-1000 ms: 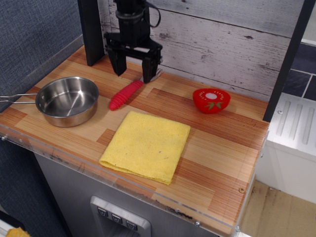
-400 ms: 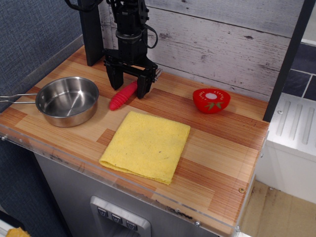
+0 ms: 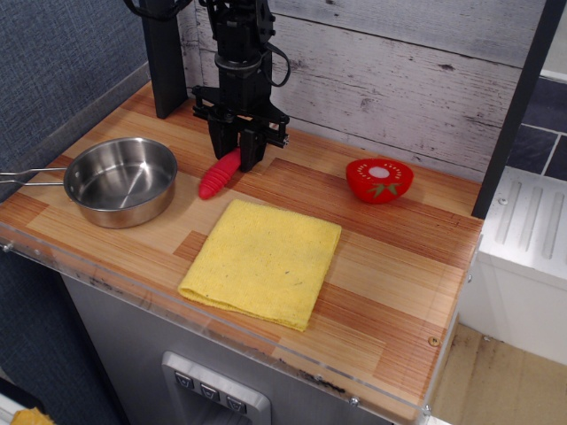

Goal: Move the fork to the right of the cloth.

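Note:
The fork (image 3: 215,178) lies on the wooden counter behind the cloth, its ribbed red handle pointing front left; its tines are hidden behind the gripper. My black gripper (image 3: 236,158) stands straight down over the fork's upper end, its fingers closed in tight on the handle. The yellow cloth (image 3: 264,260) lies flat at the front middle of the counter, in front of and right of the gripper.
A steel pan (image 3: 121,180) with a long handle sits left of the fork. A red tomato-half toy (image 3: 379,180) lies at the back right. A dark post (image 3: 164,55) and plank wall stand behind. The counter's edge (image 3: 266,350) runs along the front.
The gripper has come down onto the fork's upper end and its fingers have closed from wide open to tight around the handle. The fork has barely shifted.

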